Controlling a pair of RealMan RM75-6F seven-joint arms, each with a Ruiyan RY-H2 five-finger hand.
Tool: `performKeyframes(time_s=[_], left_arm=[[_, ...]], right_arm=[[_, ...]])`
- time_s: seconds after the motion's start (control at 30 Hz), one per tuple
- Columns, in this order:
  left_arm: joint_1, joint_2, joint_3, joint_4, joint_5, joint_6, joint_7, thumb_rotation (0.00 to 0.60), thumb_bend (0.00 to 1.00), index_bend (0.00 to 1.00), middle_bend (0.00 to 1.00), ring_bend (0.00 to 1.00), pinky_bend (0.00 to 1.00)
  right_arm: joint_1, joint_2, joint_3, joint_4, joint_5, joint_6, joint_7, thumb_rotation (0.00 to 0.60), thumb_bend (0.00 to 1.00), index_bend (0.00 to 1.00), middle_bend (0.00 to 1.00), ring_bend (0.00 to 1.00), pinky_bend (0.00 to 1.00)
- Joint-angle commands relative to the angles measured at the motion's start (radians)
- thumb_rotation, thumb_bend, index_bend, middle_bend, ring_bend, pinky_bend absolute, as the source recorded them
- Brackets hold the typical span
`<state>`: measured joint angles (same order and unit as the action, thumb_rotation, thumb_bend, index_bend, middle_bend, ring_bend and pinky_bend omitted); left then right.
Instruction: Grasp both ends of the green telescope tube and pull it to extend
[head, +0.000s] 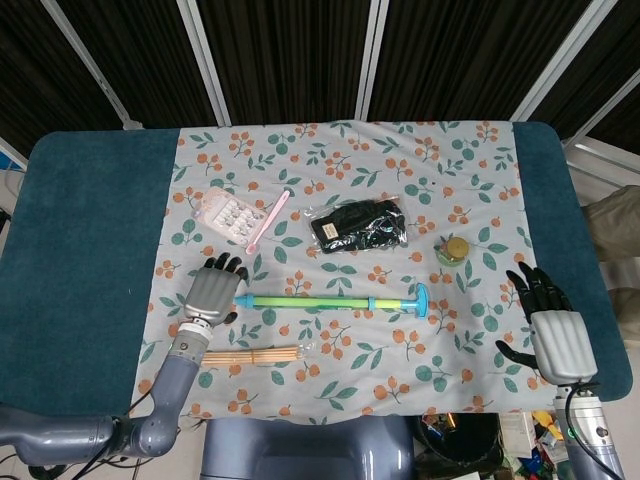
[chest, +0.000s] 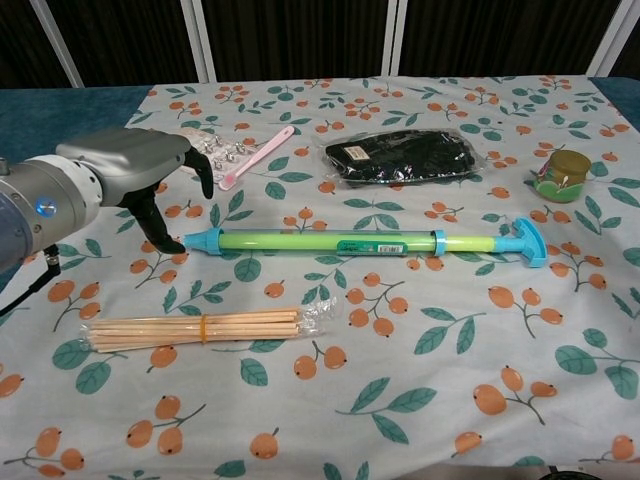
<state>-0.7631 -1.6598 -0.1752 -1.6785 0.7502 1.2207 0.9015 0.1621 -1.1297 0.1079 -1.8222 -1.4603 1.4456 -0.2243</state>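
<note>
The green telescope tube (head: 310, 301) (chest: 325, 242) lies flat across the patterned cloth, with a blue cap at its left end and a blue T-shaped handle (chest: 528, 243) at its right end. My left hand (head: 211, 288) (chest: 125, 170) hovers just left of the blue cap, fingers apart and curved down, its thumb tip close to the cap but holding nothing. My right hand (head: 553, 327) shows only in the head view, far right near the table edge, fingers spread, well away from the handle.
A bundle of wooden sticks (chest: 200, 328) lies in front of the tube. Behind it are a pink spoon (chest: 256, 156), a blister card (head: 228, 213), a black packet (chest: 405, 158) and a small jar (chest: 563, 174).
</note>
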Motion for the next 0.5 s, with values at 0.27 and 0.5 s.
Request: performKeyframes(time_s=[0.27, 0.5], left_arm=[[-0.023, -0.022, -0.009, 0.033, -0.041, -0.014, 0.012, 0.6, 0.16, 0.34, 0.18, 0.1, 0.22], [-0.06, -0.054, -0.026, 0.07, -0.1, -0.038, 0.046, 0.6, 0.16, 0.36, 0.18, 0.1, 0.22]], right_arm=[[0.002, -0.001, -0.001, -0.002, 0.01, -0.01, 0.008, 0.6, 0.05, 0.1, 0.0, 0.0, 0.16], [0.004, 0.0, -0.001, -0.002, 0.004, -0.011, 0.02, 0.6, 0.05, 0.1, 0.0, 0.0, 0.16]])
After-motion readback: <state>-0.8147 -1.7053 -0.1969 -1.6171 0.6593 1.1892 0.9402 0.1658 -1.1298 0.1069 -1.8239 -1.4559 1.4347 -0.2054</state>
